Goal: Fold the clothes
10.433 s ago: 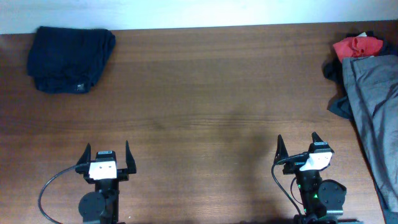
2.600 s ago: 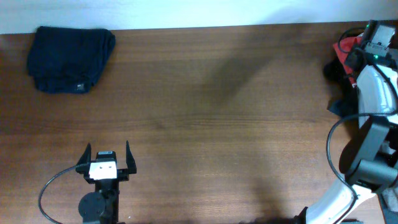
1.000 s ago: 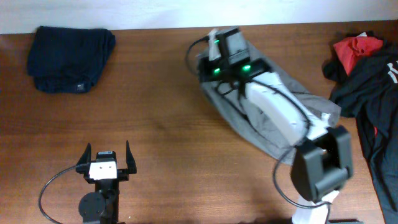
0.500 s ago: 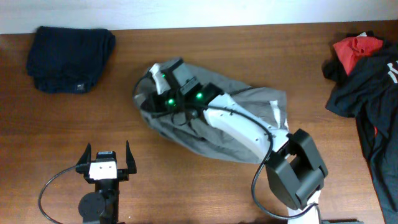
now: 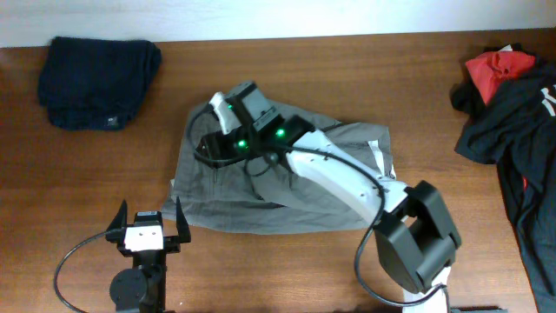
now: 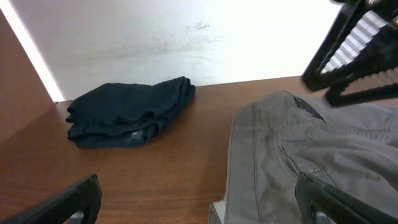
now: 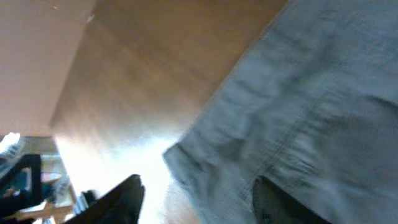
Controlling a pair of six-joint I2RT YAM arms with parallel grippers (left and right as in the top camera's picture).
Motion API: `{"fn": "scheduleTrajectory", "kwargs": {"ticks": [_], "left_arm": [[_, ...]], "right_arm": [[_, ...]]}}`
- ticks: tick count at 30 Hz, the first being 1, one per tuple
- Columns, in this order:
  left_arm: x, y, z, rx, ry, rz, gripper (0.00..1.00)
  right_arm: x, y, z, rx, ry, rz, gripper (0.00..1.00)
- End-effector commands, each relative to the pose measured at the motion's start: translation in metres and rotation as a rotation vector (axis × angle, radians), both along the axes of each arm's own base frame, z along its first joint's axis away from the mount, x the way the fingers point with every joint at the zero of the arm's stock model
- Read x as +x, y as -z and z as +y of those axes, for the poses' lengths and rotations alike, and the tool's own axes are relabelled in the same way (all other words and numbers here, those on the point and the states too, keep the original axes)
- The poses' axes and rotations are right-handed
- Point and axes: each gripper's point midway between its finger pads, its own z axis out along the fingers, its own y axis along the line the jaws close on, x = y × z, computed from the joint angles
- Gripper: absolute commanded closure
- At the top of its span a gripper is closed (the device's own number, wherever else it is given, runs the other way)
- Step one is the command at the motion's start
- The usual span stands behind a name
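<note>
The clothes, a grey-olive trouser-like garment point(image 5: 261, 204), lie spread and creased in the middle of the table, also seen in the left wrist view point(image 6: 298, 149) and the right wrist view point(image 7: 311, 93). My right gripper point(image 5: 208, 130) hovers over the garment's far left part. Its jaws point(image 7: 198, 183) stand apart, with a blurred cloth corner below them and nothing pinched. My left gripper point(image 5: 149, 209) rests open near the front edge. The garment's near left corner point(image 6: 214, 208) lies just ahead of the left gripper point(image 6: 196, 186), between its fingers' lines.
A folded dark navy garment point(image 5: 95, 78) sits at the far left corner, also in the left wrist view point(image 6: 127, 112). A red garment point(image 5: 499, 65) and black garments point(image 5: 512, 113) are heaped at the right edge. The right arm point(image 5: 347, 178) stretches across the grey garment.
My right gripper dragged the grey garment leftward to the table's middle, then opened. The garment dropped and spread out toward the front left. The left arm has not moved.
</note>
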Motion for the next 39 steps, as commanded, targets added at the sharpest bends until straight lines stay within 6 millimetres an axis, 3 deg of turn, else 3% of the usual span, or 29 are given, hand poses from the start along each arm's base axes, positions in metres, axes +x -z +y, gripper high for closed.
{"fn": "scheduleTrajectory", "kwargs": {"ticks": [1, 4, 7, 10, 13, 18, 21, 26, 29, 37, 39], "left_arm": [[0.000, 0.002, -0.001, 0.011, 0.007, 0.003, 0.01], [0.000, 0.002, -0.001, 0.012, 0.007, 0.003, 0.01], [0.000, 0.002, -0.001, 0.012, 0.007, 0.003, 0.01], [0.000, 0.002, -0.001, 0.011, 0.007, 0.003, 0.01], [0.000, 0.002, -0.001, 0.011, 0.007, 0.003, 0.01], [0.000, 0.002, -0.001, 0.011, 0.007, 0.003, 0.01], [0.000, 0.002, -0.001, 0.011, 0.007, 0.003, 0.01], [0.000, 0.002, -0.001, 0.011, 0.007, 0.003, 0.01], [0.000, 0.002, -0.001, 0.011, 0.007, 0.003, 0.01], [0.000, 0.002, -0.001, 0.011, 0.007, 0.003, 0.01], [0.000, 0.002, -0.001, 0.011, 0.007, 0.003, 0.01]], "right_arm": [[0.036, -0.053, -0.051, -0.049, 0.139, -0.157, 0.35], [0.059, -0.054, -0.110, -0.173, 0.306, -0.168, 0.28], [0.076, -0.052, -0.175, -0.258, 0.442, -0.122, 0.09], [0.082, -0.035, -0.243, -0.334, 0.559, -0.007, 0.07], [0.073, -0.013, -0.302, -0.406, 0.653, 0.141, 0.03], [0.040, 0.010, -0.372, -0.476, 0.771, 0.380, 0.02], [0.026, 0.013, -0.394, -0.493, 0.811, 0.452, 0.02], [0.034, 0.016, -0.410, -0.478, 0.856, 0.432, 0.02], [0.042, 0.020, -0.410, -0.467, 0.859, 0.399, 0.02], [0.061, 0.062, -0.403, -0.396, 0.859, 0.322, 0.02], [0.064, 0.072, -0.396, -0.351, 0.843, 0.305, 0.08]]}}
